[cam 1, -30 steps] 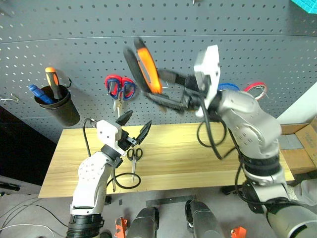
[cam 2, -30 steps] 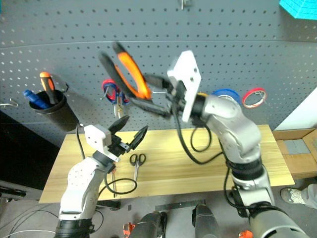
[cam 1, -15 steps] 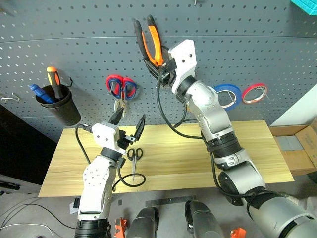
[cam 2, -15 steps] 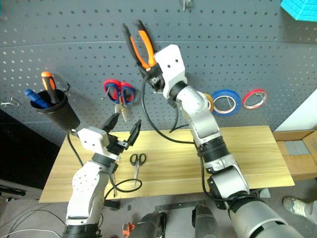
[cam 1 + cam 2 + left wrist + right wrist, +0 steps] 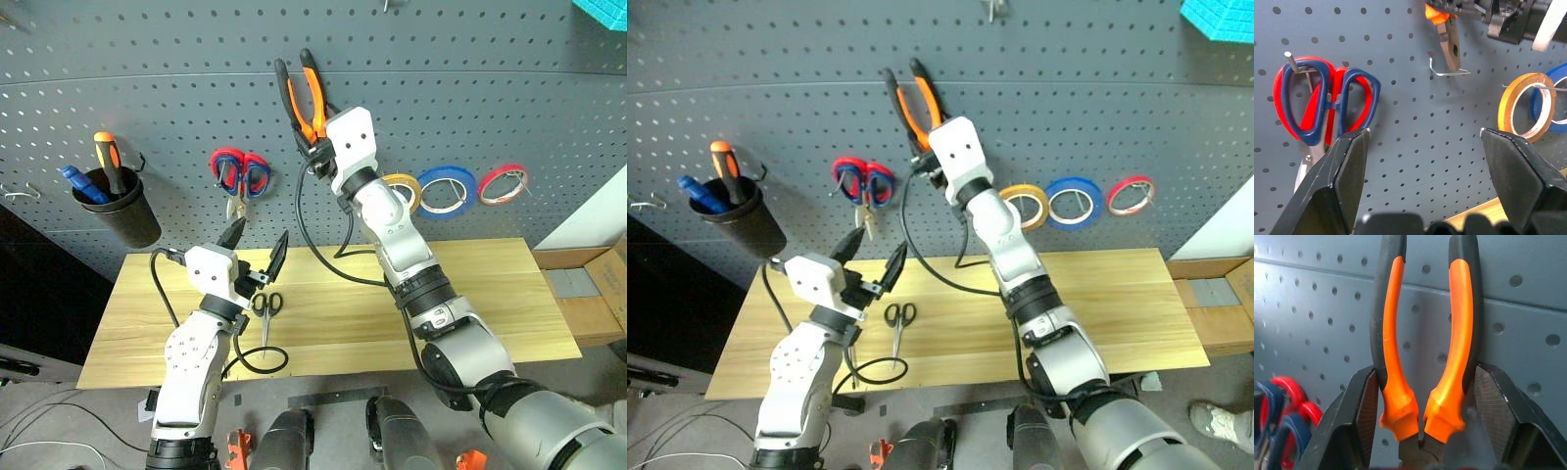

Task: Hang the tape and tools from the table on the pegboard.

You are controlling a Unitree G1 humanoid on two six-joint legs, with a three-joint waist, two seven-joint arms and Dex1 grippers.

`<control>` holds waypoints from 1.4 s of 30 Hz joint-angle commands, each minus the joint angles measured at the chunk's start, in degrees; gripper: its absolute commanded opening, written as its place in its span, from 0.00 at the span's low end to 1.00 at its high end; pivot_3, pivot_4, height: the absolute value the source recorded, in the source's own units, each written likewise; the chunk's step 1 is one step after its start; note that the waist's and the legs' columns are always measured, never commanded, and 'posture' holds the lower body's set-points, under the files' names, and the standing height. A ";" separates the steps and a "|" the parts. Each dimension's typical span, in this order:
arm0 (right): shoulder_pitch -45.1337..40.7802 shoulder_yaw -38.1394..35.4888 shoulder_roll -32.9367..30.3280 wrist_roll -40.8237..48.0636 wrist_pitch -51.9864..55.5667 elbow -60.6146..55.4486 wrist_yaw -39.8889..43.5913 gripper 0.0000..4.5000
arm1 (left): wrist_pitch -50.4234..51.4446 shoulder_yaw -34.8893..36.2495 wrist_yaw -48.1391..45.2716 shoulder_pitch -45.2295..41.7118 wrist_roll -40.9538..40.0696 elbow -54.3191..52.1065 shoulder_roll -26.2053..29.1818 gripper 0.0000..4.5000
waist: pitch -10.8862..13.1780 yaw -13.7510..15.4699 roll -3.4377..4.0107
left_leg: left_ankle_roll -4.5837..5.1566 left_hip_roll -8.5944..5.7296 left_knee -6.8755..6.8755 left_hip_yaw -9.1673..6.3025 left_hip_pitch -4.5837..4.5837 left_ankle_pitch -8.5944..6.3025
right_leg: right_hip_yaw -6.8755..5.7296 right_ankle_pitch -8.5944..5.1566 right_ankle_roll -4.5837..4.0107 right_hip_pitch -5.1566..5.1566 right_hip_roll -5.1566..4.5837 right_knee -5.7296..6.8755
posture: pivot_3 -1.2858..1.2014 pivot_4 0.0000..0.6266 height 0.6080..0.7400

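tan-yellow tape point(image 5: 401, 192) already hangs on the pegboard point(image 5: 147, 59). the right pincer point(image 5: 1420, 416) grips the pliers point(image 5: 303, 98) against it, unhooked. black scissors point(image 5: 265, 308) wait on the bench point(image 5: 490, 304) near the wide, empty left pincer point(image 5: 257, 251).

The right claw point(image 5: 315, 147) now holds the pliers point(image 5: 305, 98) upright against the pegboard point(image 5: 470, 78), handles up, upper centre of frame; a second ago they were tilted and blurred. The yellow tape point(image 5: 404, 192) shows uncovered.
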 commanded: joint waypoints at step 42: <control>37.59 10.36 -31.76 28.20 51.52 -58.30 42.30 0.99 | 17.22 -1.10 4.40 7.88 5.40 7.93 0.53 0.86 | -0.96 0.39 0.07 | 0.34 0.08 0.01 -0.03 0.25 -0.20 | -0.07 -0.03 0.03 0.36 -0.03 -0.16 | 0.48 0.35 1.00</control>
